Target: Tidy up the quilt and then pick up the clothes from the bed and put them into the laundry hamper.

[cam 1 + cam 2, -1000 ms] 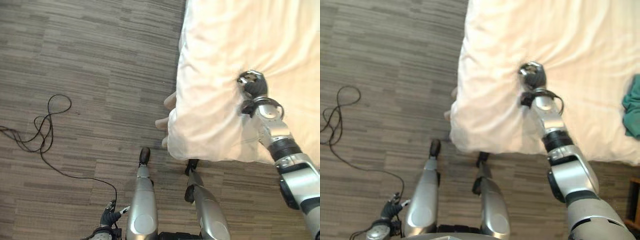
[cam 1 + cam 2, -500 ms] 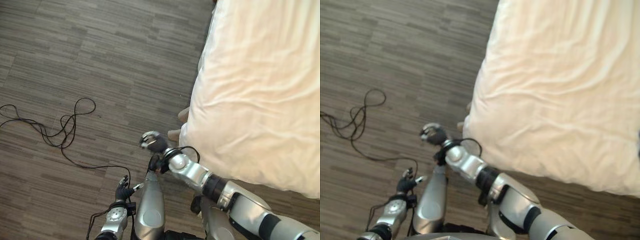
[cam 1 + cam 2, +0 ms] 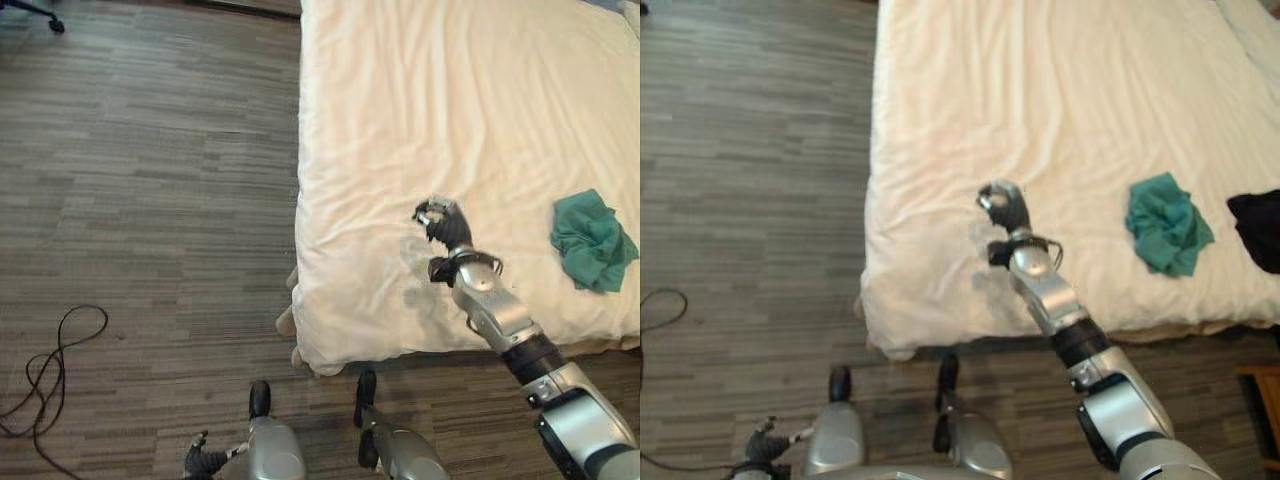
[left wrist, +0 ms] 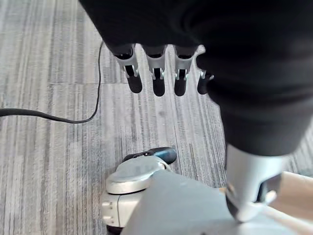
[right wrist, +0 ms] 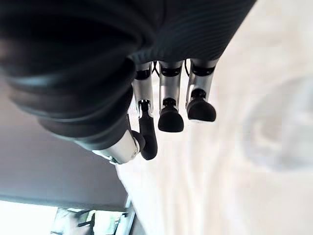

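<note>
The right hand (image 3: 446,222) hovers over the quilt (image 3: 400,120), fingers curled, holding nothing. Teal clothes (image 3: 591,240) lie well right of it. The left hand (image 4: 161,73) hangs relaxed, empty.

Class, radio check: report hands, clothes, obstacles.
Right hand curled, empty, above white quilt. Left hand low, relaxed. Crumpled teal garment and dark garment lie on bed. No obstacles.

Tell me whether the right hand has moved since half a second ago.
Yes. The right hand was beside the bed's corner, over the floor; it now hangs over the quilt, left of the green garment.
</note>
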Controlling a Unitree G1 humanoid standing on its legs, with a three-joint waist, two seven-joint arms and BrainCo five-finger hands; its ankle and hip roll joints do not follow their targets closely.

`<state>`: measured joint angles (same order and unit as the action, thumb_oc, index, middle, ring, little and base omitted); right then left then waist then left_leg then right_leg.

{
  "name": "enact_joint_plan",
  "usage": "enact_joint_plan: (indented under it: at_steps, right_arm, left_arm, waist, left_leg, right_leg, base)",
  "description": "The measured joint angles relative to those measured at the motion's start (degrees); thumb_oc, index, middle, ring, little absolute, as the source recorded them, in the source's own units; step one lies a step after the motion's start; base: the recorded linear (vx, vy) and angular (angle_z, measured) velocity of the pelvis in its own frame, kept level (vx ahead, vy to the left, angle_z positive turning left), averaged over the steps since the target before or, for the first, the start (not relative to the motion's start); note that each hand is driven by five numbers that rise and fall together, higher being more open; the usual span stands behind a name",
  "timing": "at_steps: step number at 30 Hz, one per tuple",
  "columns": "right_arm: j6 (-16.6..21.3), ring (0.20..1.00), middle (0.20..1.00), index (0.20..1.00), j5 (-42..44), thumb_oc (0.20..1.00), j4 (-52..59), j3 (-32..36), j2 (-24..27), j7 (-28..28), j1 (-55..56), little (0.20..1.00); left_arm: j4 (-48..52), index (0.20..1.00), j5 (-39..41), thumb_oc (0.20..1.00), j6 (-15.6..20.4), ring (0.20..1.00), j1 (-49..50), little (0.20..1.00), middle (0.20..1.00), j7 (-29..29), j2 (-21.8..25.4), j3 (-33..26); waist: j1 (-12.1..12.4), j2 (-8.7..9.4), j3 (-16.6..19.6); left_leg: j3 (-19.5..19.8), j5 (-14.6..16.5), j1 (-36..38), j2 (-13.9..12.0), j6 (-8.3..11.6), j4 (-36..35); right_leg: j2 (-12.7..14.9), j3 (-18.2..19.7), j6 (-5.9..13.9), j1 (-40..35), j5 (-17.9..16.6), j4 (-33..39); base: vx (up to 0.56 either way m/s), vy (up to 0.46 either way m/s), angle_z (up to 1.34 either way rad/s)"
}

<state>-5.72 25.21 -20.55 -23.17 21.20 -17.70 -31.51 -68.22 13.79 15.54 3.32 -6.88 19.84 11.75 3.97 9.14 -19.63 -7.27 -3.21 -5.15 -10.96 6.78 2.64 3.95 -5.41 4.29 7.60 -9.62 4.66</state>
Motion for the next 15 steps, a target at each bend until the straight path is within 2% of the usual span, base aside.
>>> enact_joint_plan:
  at_steps: [1, 3, 5, 6, 7, 8, 9, 12, 15]
  right_arm:
    - [-1.4, 0.200, 0.200, 0.200, 0.1, 0.200, -5.0, -0.4, -0.5, 0.9, 0.3, 0.200]
    - [-1.4, 0.200, 0.200, 0.200, 0.0, 0.200, -13.4, 0.0, -0.9, 1.7, -0.5, 0.200]
    - [1.4, 0.200, 0.200, 0.200, -0.4, 0.200, -13.8, 0.4, -0.8, 1.8, -1.7, 0.200]
    - [3.0, 0.200, 0.200, 0.200, -0.5, 0.200, -15.0, 0.5, -0.4, 1.8, -2.9, 0.200]
    - [5.4, 0.200, 0.200, 0.200, -0.5, 0.200, -17.0, 0.5, -0.1, 1.8, -5.2, 0.200]
    - [6.6, 0.200, 0.200, 0.200, -0.5, 0.200, -16.6, 0.4, 0.0, 1.6, -6.6, 0.200]
    - [10.0, 0.200, 0.200, 0.200, -0.4, 0.200, -16.5, 1.5, 0.0, 1.6, -6.6, 0.200]
    - [12.5, 0.200, 0.200, 0.200, 0.1, 0.200, -16.3, 5.2, -0.1, 1.2, -4.7, 0.200]
    - [15.5, 0.200, 0.200, 0.200, 0.1, 0.200, -16.3, 9.0, -0.2, 1.2, 0.0, 0.200]
  left_arm:
    - [0.8, 1.000, 0.1, 1.000, -0.1, 1.000, -1.1, 1.000, 1.000, 0.2, 0.3, 1.5]
    - [0.8, 1.000, 1.3, 1.000, 0.0, 1.000, -3.8, 1.000, 1.000, 1.0, -0.1, 4.2]
    - [0.8, 1.000, 2.1, 1.000, 0.0, 1.000, -4.4, 1.000, 1.000, 1.3, -0.7, 4.8]
    - [0.8, 1.000, 3.4, 1.000, -0.2, 1.000, -5.0, 1.000, 1.000, 1.8, -1.1, 5.9]
    - [0.8, 1.000, 5.5, 1.000, -0.3, 1.000, -6.0, 1.000, 1.000, 2.1, -1.5, 6.9]
    - [0.7, 1.000, 6.6, 1.000, -0.4, 1.000, -6.7, 1.000, 1.000, 2.2, -1.6, 6.6]
    - [0.7, 1.000, 8.7, 1.000, -0.4, 1.000, -7.4, 1.000, 1.000, 2.7, -2.3, 5.8]
    - [0.9, 1.000, 8.7, 1.000, -0.2, 1.000, -8.0, 1.000, 1.000, 2.8, -3.1, 5.0]
    - [1.1, 1.000, 8.6, 1.000, 0.3, 1.000, -7.3, 1.000, 1.000, 1.9, -4.0, 4.5]
  waist:
    - [0.2, -0.80, -0.1]
    - [0.2, -2.81, -1.1]
    - [-0.5, -4.46, -2.2]
    - [-1.2, -5.85, -3.3]
    - [-1.8, -6.20, -3.4]
    - [-2.0, -6.39, -4.8]
    - [-2.5, -6.34, -4.9]
    - [-2.3, -5.92, -5.4]
    - [-2.1, -5.22, -5.3]
  left_leg:
    - [0.2, 0.1, -1.2, 0.1, 0.05, 0.7]
    - [0.4, 0.0, -3.7, 0.7, -0.15, 1.4]
    - [0.1, -0.5, -5.0, 1.6, -0.76, 1.5]
    - [0.1, -0.6, -6.1, 2.1, -0.87, 2.0]
    - [0.4, -0.2, -7.9, 2.5, -0.54, 2.8]
    - [0.6, -0.3, -8.5, 3.1, -0.96, 2.4]
    - [2.0, -0.6, -10.5, 4.2, -1.49, 2.3]
    - [3.6, -0.7, -10.8, 5.4, -1.77, 2.1]
    - [3.4, -0.4, -9.6, 5.8, -2.32, 0.5]
  right_leg:
    - [0.1, 0.0, 0.00, 0.5, -0.1, 0.0]
    - [0.8, 0.0, 0.10, 2.5, -0.5, 0.0]
    - [1.7, 0.2, 0.07, 4.1, -1.3, 0.0]
    - [2.1, 0.4, 0.17, 5.1, -1.6, 0.0]
    - [2.6, 0.5, 0.23, 6.4, -1.8, 0.0]
    - [3.0, 0.6, 0.25, 7.6, -1.9, -0.1]
    - [3.7, 0.6, 0.28, 9.8, -1.9, 0.0]
    - [4.4, 0.6, 0.41, 10.2, -1.8, 0.1]
    - [5.1, 0.7, 1.02, 9.3, -1.3, 0.3]
  base:
    - [-0.11, 0.044, 0.03]
    - [-0.11, 0.049, 0.03]
    - [-0.24, 0.072, -0.03]
    - [-0.27, 0.089, 0.00]
    - [-0.16, 0.075, -0.11]
    - [-0.17, 0.097, -0.13]
    - [-0.13, 0.071, -0.16]
    - [-0.10, 0.041, 0.04]
    - [-0.04, 0.054, 0.20]
